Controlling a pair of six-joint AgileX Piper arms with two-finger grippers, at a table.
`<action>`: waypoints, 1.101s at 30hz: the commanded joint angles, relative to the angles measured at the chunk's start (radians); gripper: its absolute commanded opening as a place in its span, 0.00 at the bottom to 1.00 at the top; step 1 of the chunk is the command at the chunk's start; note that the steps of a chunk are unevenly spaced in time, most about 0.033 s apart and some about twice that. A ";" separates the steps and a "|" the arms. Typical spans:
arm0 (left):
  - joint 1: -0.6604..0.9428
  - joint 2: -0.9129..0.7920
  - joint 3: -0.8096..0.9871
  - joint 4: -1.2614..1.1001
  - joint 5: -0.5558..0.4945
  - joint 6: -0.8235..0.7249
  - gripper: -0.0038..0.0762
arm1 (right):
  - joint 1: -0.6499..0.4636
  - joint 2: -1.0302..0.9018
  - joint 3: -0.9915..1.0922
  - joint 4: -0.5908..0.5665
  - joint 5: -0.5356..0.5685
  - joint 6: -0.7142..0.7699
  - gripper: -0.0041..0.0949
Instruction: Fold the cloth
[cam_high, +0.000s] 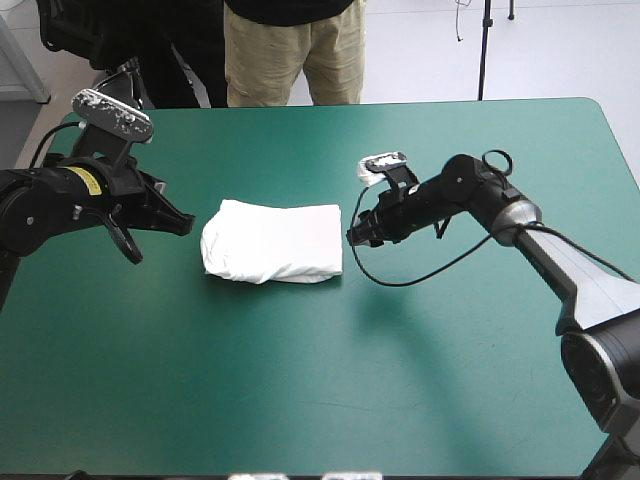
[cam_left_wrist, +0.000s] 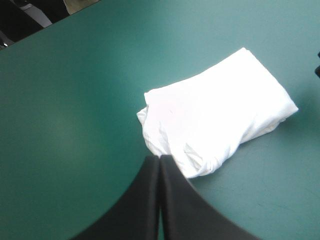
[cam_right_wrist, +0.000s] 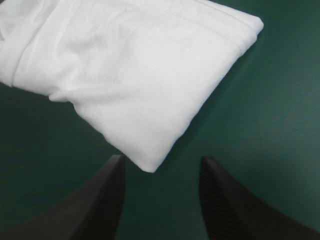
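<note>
Risk: the right gripper (cam_high: 355, 235), at the bundle's 3 o'clock with its fingers spread and empty, points at a near corner. A push or a pinch there could probably drag the top layers and undo the fold. The left gripper (cam_high: 187, 226), at 9 o'clock, is pressed closed on nothing and could nudge the looser, wrinkled end. The T-shirt (cam_high: 272, 243) is a white, compact, roughly rectangular folded bundle. It lies flat near the middle of the teal-green cover (cam_high: 300, 400).
</note>
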 joint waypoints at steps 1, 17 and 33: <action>-0.004 -0.020 -0.023 -0.027 0.040 -0.012 0.03 | -0.033 -0.025 0.069 0.286 -0.084 -0.198 0.62; -0.004 -0.020 -0.023 -0.034 0.040 -0.012 0.03 | 0.014 0.263 -0.131 0.476 0.035 -0.236 0.46; -0.004 -0.023 -0.023 -0.068 0.059 -0.012 0.03 | -0.185 -0.066 0.045 -0.294 0.043 0.118 0.05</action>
